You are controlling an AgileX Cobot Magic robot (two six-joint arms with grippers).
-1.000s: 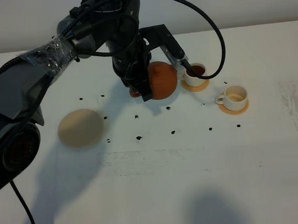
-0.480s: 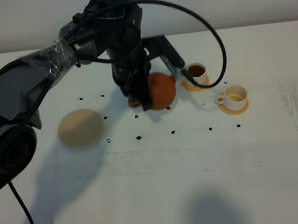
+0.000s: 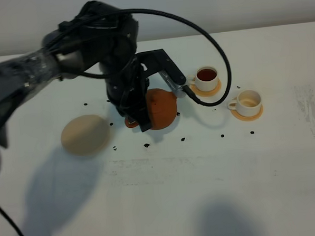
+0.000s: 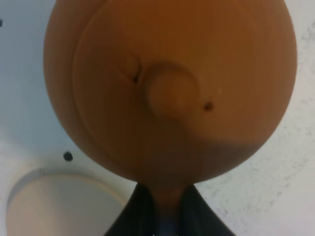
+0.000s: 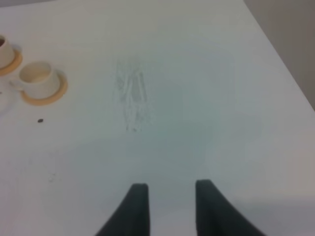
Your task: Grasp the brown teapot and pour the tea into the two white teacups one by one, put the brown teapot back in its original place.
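Left gripper (image 4: 162, 209) clamped on teapot (image 3: 159, 108), which sits mid-scene between disc and cups. Far cup (image 3: 206, 77) holds tea. Near cup (image 3: 247, 102) looks empty and lies right of teapot. Disc (image 3: 85, 135) lies left. Right gripper (image 5: 165, 204) slightly parted, empty.

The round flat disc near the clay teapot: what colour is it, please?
Pale beige round disc; exterior high view shows it best.
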